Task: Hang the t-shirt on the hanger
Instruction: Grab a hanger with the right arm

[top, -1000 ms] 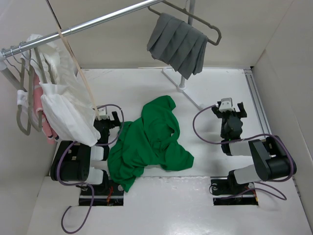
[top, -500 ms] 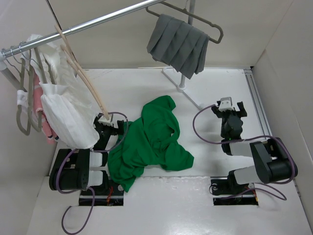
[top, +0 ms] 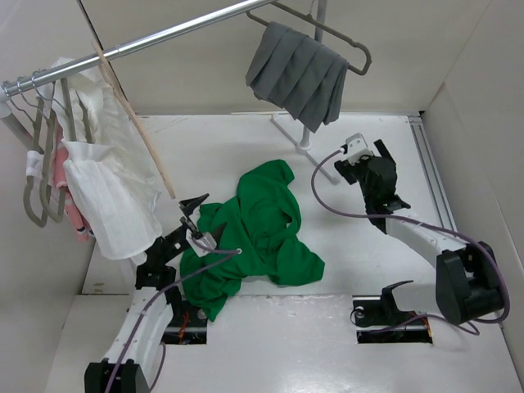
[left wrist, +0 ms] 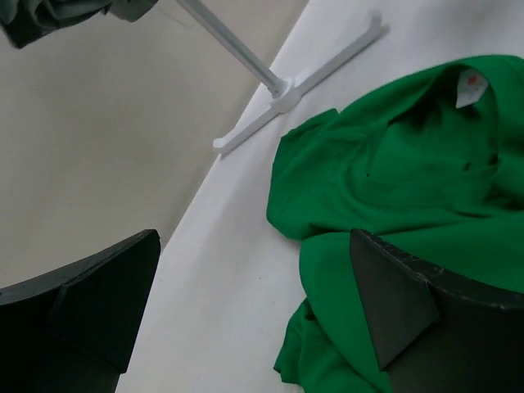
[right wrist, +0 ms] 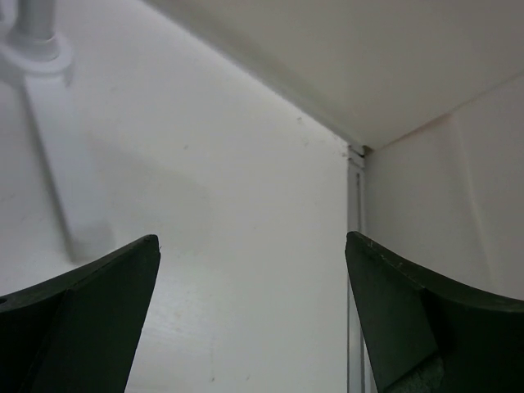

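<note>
The bright green t-shirt (top: 254, 233) lies crumpled on the white table, collar and small white label (left wrist: 469, 86) facing up. The pale tan hanger (top: 135, 123) hangs slanted from the metal rod (top: 172, 33) at the left, against white garments. My left gripper (top: 196, 217) hovers open at the shirt's left edge. In the left wrist view the t-shirt (left wrist: 393, 188) fills the right side, partly behind the right finger of that gripper (left wrist: 254, 311). My right gripper (top: 366, 157) stands open and empty near the back right, facing the corner; the right wrist view shows the same gripper (right wrist: 252, 311) over bare table.
A grey pleated cloth (top: 299, 74) hangs on a grey hanger above the back. The white rack foot (top: 307, 147) spreads on the table beside my right gripper. White garments (top: 106, 180) and grey hangers crowd the left wall. Walls close in left, back and right.
My left arm has unfolded and reached up to the shirt's left edge. My right arm has stretched toward the back. The tan hanger has swung on the rod.
</note>
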Tool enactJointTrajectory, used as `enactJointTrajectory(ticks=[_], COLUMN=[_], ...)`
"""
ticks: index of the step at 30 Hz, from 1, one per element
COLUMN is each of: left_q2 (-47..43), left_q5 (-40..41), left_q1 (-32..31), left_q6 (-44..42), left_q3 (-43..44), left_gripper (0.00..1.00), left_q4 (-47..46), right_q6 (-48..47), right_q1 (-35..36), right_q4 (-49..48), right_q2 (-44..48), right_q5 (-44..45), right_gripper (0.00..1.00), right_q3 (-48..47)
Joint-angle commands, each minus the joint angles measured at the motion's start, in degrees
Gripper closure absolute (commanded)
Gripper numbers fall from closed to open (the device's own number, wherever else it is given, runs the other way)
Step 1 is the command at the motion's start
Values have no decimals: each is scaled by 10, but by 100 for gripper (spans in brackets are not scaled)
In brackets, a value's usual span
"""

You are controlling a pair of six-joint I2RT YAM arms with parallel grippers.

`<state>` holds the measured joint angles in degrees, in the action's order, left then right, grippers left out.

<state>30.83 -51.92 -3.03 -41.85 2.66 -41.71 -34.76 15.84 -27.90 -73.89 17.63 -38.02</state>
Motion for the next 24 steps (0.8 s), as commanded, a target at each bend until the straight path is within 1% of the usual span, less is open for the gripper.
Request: enactJointTrajectory(ticks=[1,2,4,5,6,8,9,12,13,14,16,17,18,20,21,22,24], left_q2=[-43,-59,-65,-65,-65,-60,-46,-27,-13,-6,12,12,19,20,20,13,-10], left_q5=[-54,-46,-40,-40,-33,-23,-13,11,17,17,23,23,23,23,23,23,32], left_q1=[-5,-5,-10,-10,-10,-10,-10,-10,-10,-10,-10,-10,-10,-10,-10,-10,-10], left_q6=[-93,-141,-212,-256,-324,-360,-372,-406,-417,-436,-442,-448,-448,-448,-448,-448,-427], left_q3=[-42,-35,-4,8,22,60,74,131,146,174,197,206,220,227,227,227,227], left_gripper=[1,1,1,1,1,1,1,1,1,1,1,1,1,1,1,1,1], left_q4=[110,168,245,327,363,420,475,550,599,622,673,687,700,730,735,735,741], right_q6=[-4,-4,-4,-4,-4,-4,-4,-4,-4,-4,1,1,1,-9,-14,-26,-31], right_q1=[18,18,34,34,42,48,53,60,66,75,92,102,121,140,150,171,191], right_q4=[92,108,151,164,174,202,211,252,264,289,318,335,374,422,476,505,556], right_q2=[7,0,-7,-13,-13,-13,-13,1,1,7,15,22,22,22,22,16,9], right_q5=[-69,-84,-112,-118,-130,-143,-152,-197,-219,-225,-231,-239,-244,-263,-285,-295,-303], right_gripper=[1,1,1,1,1,1,1,1,1,1,1,1,1,1,1,1,1], right_q3=[-63,-74,-93,-109,-115,-129,-129,-151,-157,-171,-187,-199,-211,-263,-284,-329,-375])
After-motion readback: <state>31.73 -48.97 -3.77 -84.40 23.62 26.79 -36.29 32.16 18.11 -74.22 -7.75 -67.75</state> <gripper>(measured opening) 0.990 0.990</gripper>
